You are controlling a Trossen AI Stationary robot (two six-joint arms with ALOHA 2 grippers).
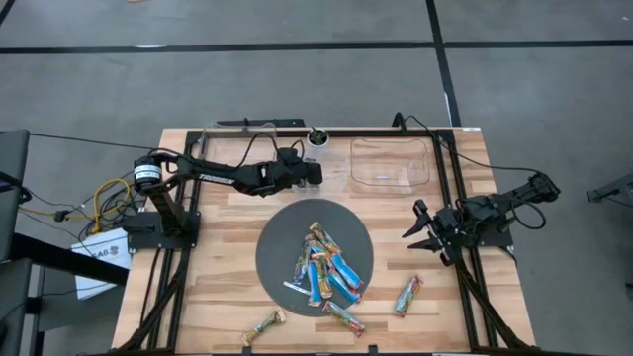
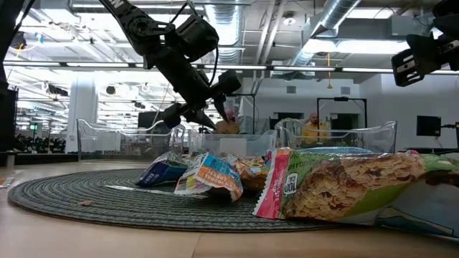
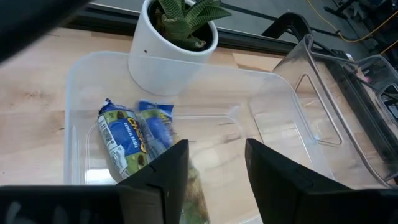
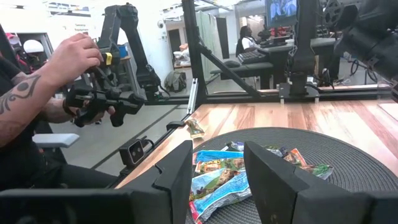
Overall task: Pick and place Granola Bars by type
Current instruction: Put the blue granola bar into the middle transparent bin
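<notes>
Several Granola Bars [image 1: 324, 269] in blue and green-tan wrappers lie piled on a round dark mat [image 1: 280, 237]; the pile also shows in the low view [image 2: 215, 172]. My left gripper [image 3: 216, 180] stands open above a clear tray [image 3: 74, 87] at the table's far side. Two bright blue bars [image 3: 134, 137] lie flat on the tray's floor, and a greenish bar [image 3: 194, 198] lies just below the fingers, partly hidden by them. In the high view my left gripper [image 1: 313, 174] is over this tray. My right gripper [image 1: 427, 233] waits open at the table's right, with nothing between its fingers.
A white pot with a green plant [image 3: 171, 53] stands just beyond the tray. A second clear tray [image 1: 391, 163] sits to its right. Loose bars lie near the front edge [image 1: 264, 325], [image 1: 343, 317], [image 1: 407, 295]. A person's hand [image 4: 68, 59] works a handheld controller beyond the table.
</notes>
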